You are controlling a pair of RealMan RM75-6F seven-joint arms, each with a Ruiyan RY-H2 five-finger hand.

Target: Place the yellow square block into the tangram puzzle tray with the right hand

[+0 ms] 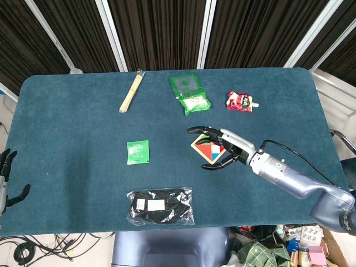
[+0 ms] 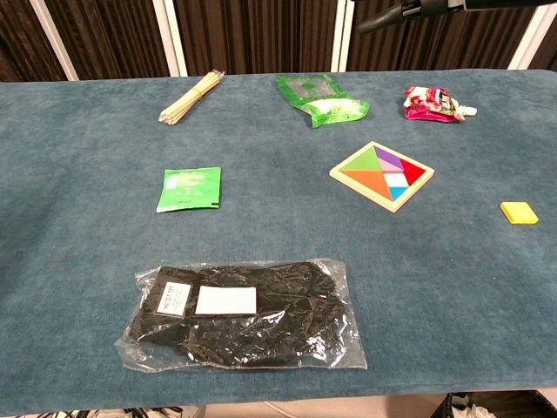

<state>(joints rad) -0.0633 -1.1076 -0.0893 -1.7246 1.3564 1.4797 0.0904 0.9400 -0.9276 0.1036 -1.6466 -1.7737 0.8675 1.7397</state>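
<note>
Teal cloth covers the table (image 2: 70, 261), and at its far left edge the left hand (image 1: 6, 178) hangs idle, fingers apart and holding nothing. Moving rightward: a bundle of wooden sticks (image 2: 191, 97), a small green packet (image 2: 190, 189), a black item in a clear plastic bag (image 2: 244, 313), then a green pouch (image 2: 324, 100) and a red snack pouch (image 2: 432, 103) along the far side. None of these lies between block and tray.

The tangram puzzle tray (image 2: 381, 175) sits right of centre, mostly filled with coloured pieces. In the head view the right hand (image 1: 219, 149) hovers above it, fingers spread wide and empty (the chest view shows only a dark fragment of the arm up top). The yellow square block (image 2: 519, 212) lies flat on the cloth well to the tray's right, untouched; the head view hides it beneath the forearm.

Risks, as I judge them: the block is thin and flat, so fingertips may skid it across the cloth rather than lift it; a lowered forearm could nudge the tray; and the remaining gap looks tight, so a tilted block could jam or dislodge neighbours.
</note>
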